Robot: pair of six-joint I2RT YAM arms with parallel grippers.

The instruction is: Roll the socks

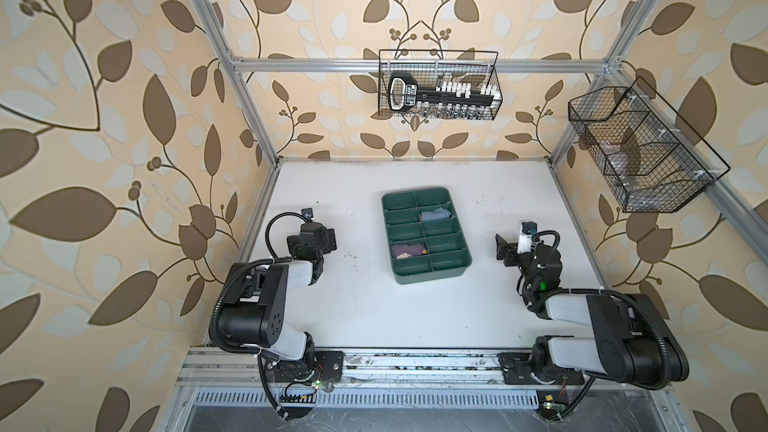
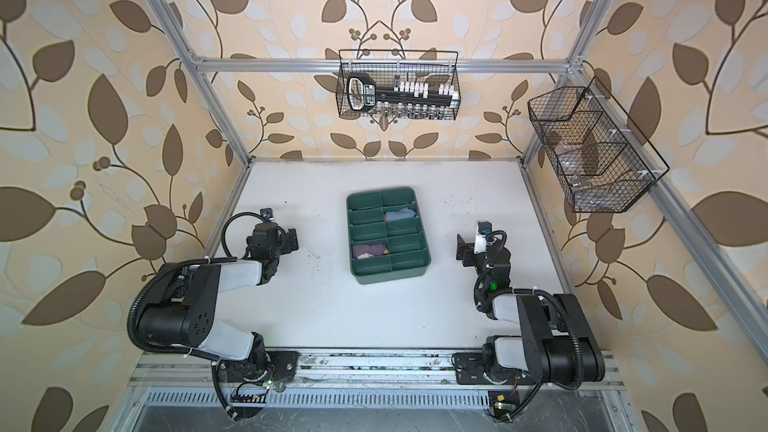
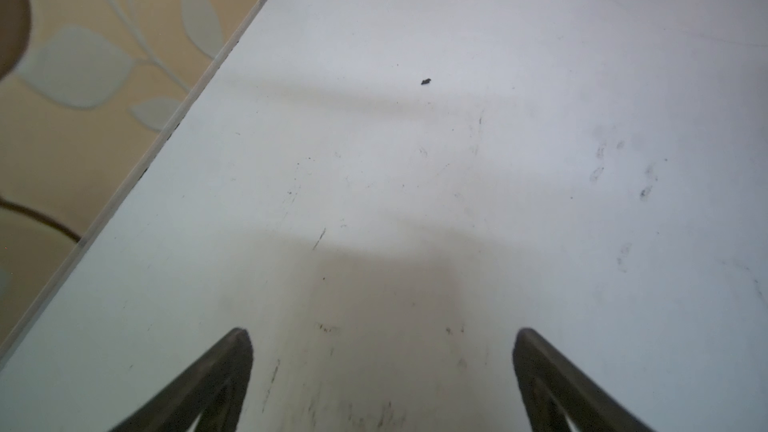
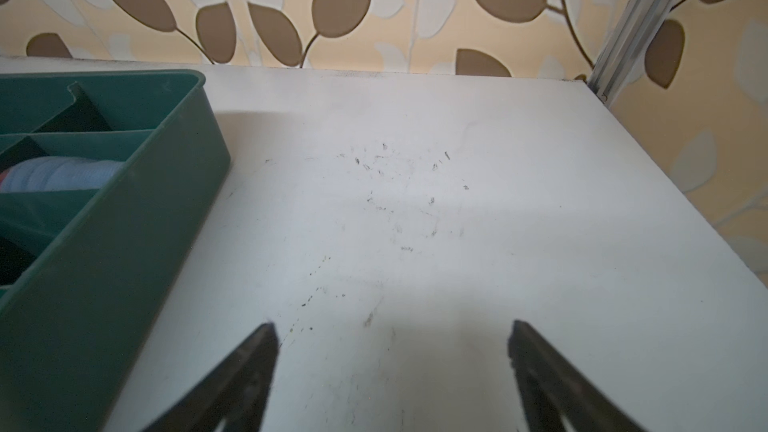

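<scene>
Black fingers [image 3: 232,367] stand wide on the left gripper [image 3: 382,336], with only bare white table [image 3: 415,201] between them. The right gripper [image 4: 392,330] gapes too, empty, just beside the green tray [image 4: 124,263]. Inside the tray, the grey-blue sock [image 1: 434,215] and the purple sock [image 1: 405,250] lie bundled in separate compartments, apart from both grippers.

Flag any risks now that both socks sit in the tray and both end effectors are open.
1. The purple sock looks loosely bundled in its compartment; it may spring open.
2. The right end effector, open and empty, hovers beside the green tray; a sideways swing could shove it.
</scene>
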